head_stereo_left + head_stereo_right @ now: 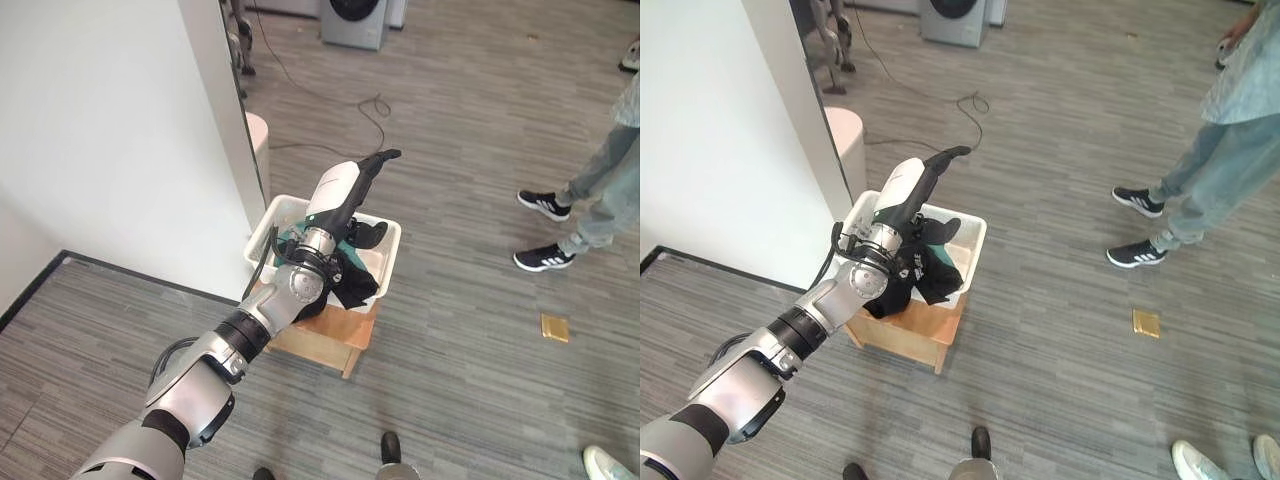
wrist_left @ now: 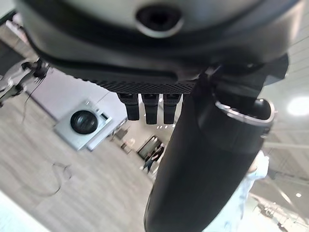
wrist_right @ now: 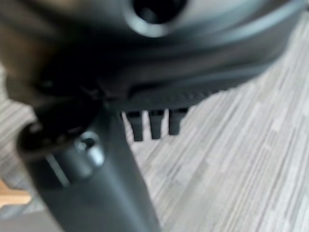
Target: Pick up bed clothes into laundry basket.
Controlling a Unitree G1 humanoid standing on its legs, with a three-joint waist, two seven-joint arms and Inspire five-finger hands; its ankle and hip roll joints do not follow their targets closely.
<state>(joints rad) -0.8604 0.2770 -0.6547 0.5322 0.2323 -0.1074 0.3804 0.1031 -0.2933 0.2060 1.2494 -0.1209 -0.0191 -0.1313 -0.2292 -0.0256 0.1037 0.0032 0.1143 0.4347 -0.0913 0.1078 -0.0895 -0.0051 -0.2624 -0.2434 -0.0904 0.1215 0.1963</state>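
Holding my left hand (image 1: 352, 185) above the white laundry basket (image 1: 392, 237), I find its fingers straight and grasping nothing, pointing toward one o'clock. Dark bed clothes (image 1: 352, 280) already lie inside the basket, one fold hanging over the rim at six o'clock; the basket sits on a low wooden stool (image 1: 335, 340) beside the white wall (image 1: 120, 130). My right hand (image 3: 149, 123) shows above bare floor, fingers straight and empty. I judge the drop complete; the next move calls for tucking in the hanging fold.
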